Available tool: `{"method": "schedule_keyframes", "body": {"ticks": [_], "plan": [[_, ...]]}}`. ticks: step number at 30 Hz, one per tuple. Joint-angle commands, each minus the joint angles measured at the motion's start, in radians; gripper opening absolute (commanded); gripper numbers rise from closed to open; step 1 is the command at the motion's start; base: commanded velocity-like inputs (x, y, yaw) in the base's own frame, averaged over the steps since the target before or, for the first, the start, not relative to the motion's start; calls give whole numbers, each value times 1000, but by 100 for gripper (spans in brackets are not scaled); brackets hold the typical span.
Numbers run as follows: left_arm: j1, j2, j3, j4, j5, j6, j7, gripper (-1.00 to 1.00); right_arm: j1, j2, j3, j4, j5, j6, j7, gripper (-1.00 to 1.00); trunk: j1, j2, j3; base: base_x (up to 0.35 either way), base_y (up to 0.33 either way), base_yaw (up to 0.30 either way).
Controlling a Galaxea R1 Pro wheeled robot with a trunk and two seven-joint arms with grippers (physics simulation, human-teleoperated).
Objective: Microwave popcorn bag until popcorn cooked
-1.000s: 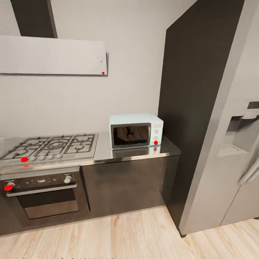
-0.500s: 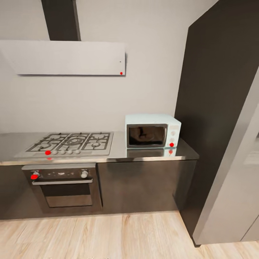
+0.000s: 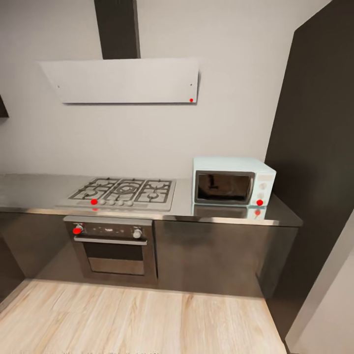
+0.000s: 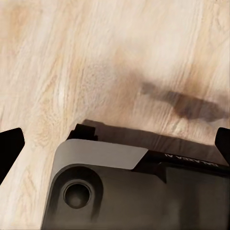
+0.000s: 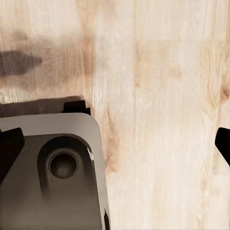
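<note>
The kitchen wall is faced from some way back, across a light wooden floor (image 3: pixel 147 319). The mint-blue microwave (image 3: pixel 233 181) is seen at the right end of the steel desk (image 3: pixel 29 191), its dark glass door shut and a red light lit at its lower right corner. A gas hob (image 3: pixel 123 192) is set into the desk to the left of it, with a black built-in oven (image 3: pixel 114 246) below and a pale extractor hood (image 3: pixel 125 81) on the wall above. The popcorn bag cannot be made out on the stretch of desk that is visible (it may lie further left, out of frame).

In the wrist views, the left claw (image 4: pixel 115 143) and the right claw (image 5: pixel 115 143) are held above the floor and part of the robot's grey base (image 4: pixel 120 191); the dark fingertips are set wide apart at both frame edges, and nothing is held between them.

The step in hand is judged to be the search for the bag. Next, the base would need to be driven or turned along the desk until the bag is found.
</note>
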Motion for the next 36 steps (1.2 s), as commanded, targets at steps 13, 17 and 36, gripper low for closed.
{"method": "schedule_keyframes", "body": {"ticks": [13, 17, 36], "plan": [[-2, 0, -8, 2, 10, -4, -2, 100, -1, -5, -2, 3, -5, -9, 0, 100, 0, -1, -1, 0, 0, 163], [-1, -2, -11, 1, 5, -3, -3, 100, -2, -8, -1, 1, 6, -9, 13, 100, 0, -1, -1, 0, 0, 0], [-2, -16, -7, 2, 13, 8, -4, 100, -2, -4, -13, -3, 53, -17, 59, 100, 0, -1, -1, 58, -124, 0]]}}
